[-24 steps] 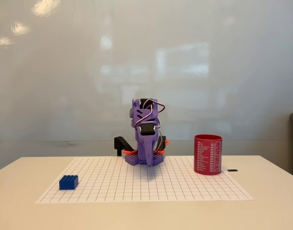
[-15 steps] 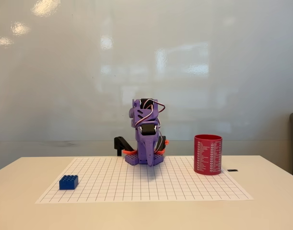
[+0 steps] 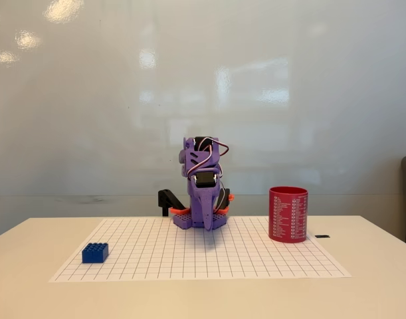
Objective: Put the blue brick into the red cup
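A: Where's everything sitting?

B: The blue brick lies flat on the gridded sheet near its front left corner, studs up. The red cup stands upright at the sheet's right edge, well apart from the brick. The purple arm is folded up at the back of the surface, between them.

A: And the fingers?

B: They point down at the base, holding nothing. They're pressed together.

A: So the reach for the brick isn't begun. How to do it well?

B: I'd swing left, spread the fingers wide, come straight down over the brick, and pinch its flat sides rather than its corners.
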